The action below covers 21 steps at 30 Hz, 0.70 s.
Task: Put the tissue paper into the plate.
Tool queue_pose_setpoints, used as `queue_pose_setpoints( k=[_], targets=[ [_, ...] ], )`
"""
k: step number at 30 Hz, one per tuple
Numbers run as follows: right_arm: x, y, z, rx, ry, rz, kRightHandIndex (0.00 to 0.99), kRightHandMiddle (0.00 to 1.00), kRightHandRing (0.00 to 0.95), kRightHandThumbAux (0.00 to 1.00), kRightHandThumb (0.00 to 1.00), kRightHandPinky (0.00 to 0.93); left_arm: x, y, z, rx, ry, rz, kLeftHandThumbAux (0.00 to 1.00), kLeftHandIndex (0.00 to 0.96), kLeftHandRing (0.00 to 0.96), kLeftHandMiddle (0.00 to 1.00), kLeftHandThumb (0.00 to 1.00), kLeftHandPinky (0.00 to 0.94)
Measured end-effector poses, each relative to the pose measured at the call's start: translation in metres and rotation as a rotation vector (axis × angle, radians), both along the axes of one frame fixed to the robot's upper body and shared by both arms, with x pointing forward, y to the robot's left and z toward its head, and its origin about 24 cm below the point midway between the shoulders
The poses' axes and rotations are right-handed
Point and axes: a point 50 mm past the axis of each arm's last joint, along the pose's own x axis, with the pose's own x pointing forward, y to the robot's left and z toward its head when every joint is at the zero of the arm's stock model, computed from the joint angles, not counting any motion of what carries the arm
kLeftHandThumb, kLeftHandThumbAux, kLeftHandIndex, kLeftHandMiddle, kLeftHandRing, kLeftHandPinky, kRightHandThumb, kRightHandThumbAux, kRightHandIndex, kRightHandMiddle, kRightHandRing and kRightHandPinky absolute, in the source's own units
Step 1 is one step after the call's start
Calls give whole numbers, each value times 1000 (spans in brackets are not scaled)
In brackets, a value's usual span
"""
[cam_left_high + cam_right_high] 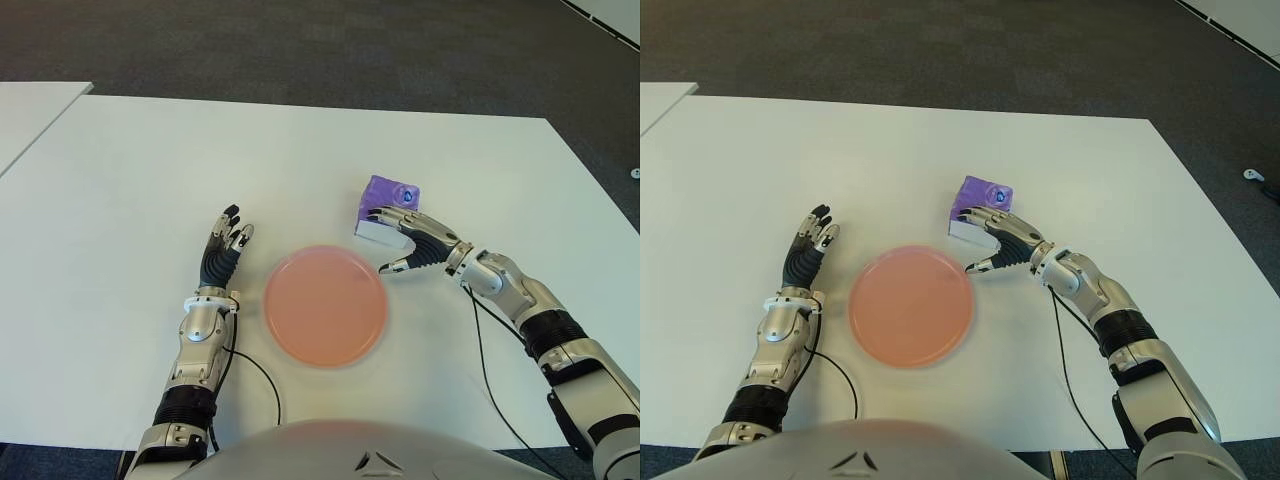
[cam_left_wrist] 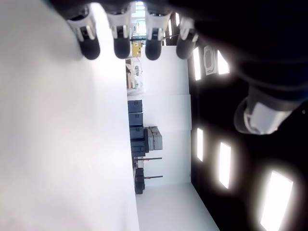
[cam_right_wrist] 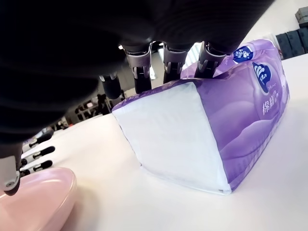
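The tissue paper pack (image 1: 392, 195), purple with a white end, lies on the white table (image 1: 150, 170) just beyond the right edge of the pink plate (image 1: 326, 305). My right hand (image 1: 380, 240) reaches over it from the right. Its fingers (image 3: 171, 57) are stretched across the pack's top and touch it. The thumb (image 1: 392, 266) is spread wide below, close to the plate's rim, and does not press the pack. In the right wrist view the pack (image 3: 226, 134) sits flat on the table, with the plate (image 3: 33, 197) beside it. The plate is empty. My left hand (image 1: 228, 235) shows left of the plate, fingers straight.
Thin black cables (image 1: 490, 350) trail over the table from both wrists toward the front edge. A second white table (image 1: 30, 110) stands at the far left. Dark carpet (image 1: 350, 50) lies beyond the table's far edge.
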Motion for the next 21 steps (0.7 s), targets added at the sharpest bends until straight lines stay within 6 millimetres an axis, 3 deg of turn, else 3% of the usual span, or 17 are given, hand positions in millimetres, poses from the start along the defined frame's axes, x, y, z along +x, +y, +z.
queue_pose_setpoints(
  k=[21],
  targets=[
    [1, 1, 1, -3, 3, 0, 0, 0, 0, 457, 104, 0, 1, 2, 0, -11, 2, -12, 442, 0, 0, 0, 0, 0]
  ],
)
